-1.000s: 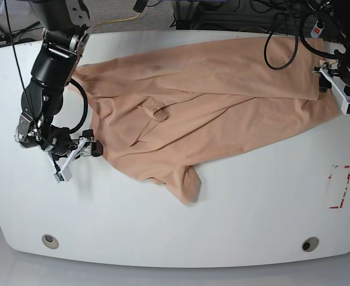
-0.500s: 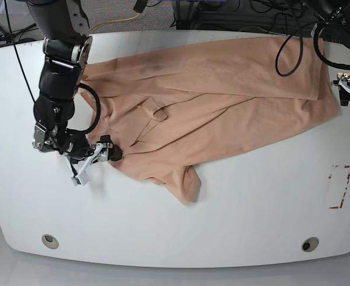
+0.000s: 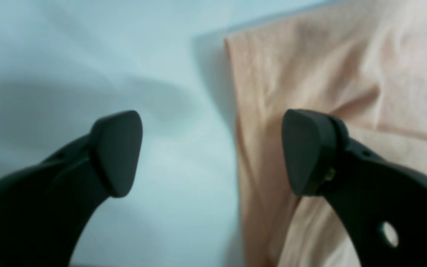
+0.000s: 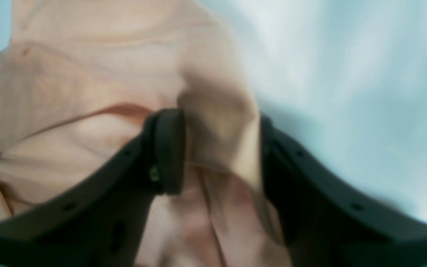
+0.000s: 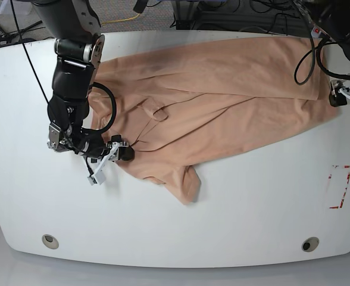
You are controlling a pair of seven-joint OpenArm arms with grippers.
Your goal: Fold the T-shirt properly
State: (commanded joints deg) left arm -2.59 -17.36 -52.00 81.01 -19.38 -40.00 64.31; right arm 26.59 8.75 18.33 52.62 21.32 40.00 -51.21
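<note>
T-shirt (image 5: 222, 119) creased across white table (image 5: 240, 220), cables (image 5: 121, 21) behind

T-shirt (image 5: 222, 119) across the back half of the table (image 5: 252, 208).

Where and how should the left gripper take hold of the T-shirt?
Probably best at the T-shirt's side edge, coming from the bare table beside it. The open left gripper already straddles that edge, one finger over cloth, one over table, and the edge runs lengthwise between them.
</note>
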